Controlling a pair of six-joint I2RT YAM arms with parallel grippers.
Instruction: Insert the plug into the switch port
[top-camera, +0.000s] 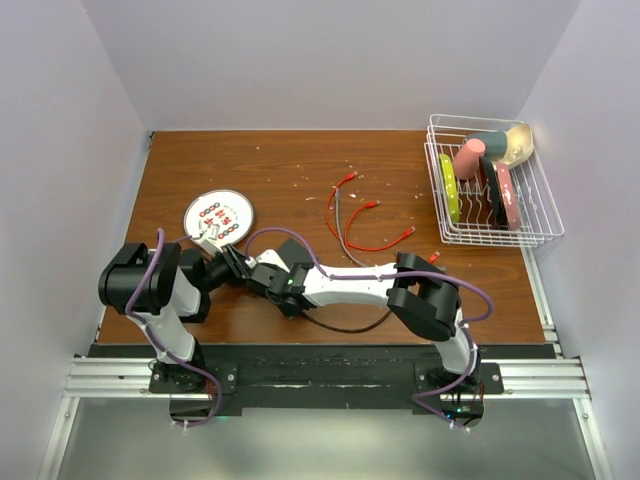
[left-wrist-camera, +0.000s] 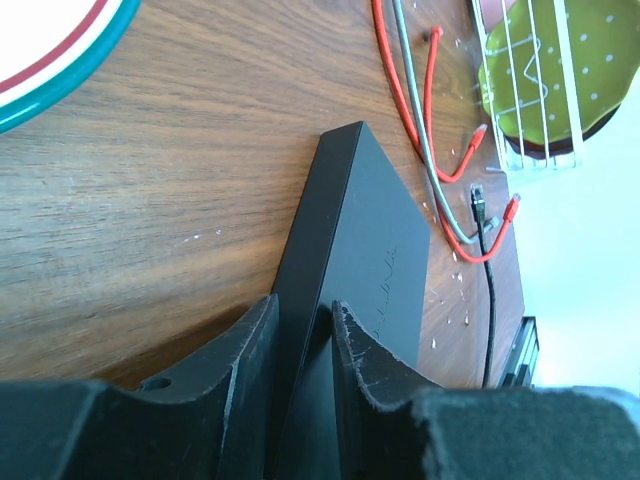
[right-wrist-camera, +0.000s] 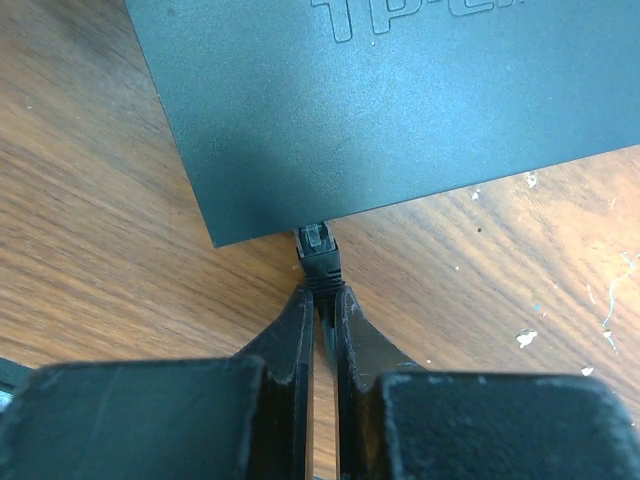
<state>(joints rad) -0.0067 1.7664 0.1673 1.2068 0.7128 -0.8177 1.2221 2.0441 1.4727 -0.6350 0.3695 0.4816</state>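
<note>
Two grasps active: left gripper (left-wrist-camera: 305, 315) holds the switch (left-wrist-camera: 370, 230); right gripper (right-wrist-camera: 322, 300) clamps the plug (right-wrist-camera: 319, 252), tip at the switch's edge

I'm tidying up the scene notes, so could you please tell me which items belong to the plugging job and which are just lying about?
In the job: switch, held by the left gripper; black plug, pinched in the right gripper at the switch's edge.
Lying about: red and grey cables; white plate with red dots; wire rack of colourful items.
</note>
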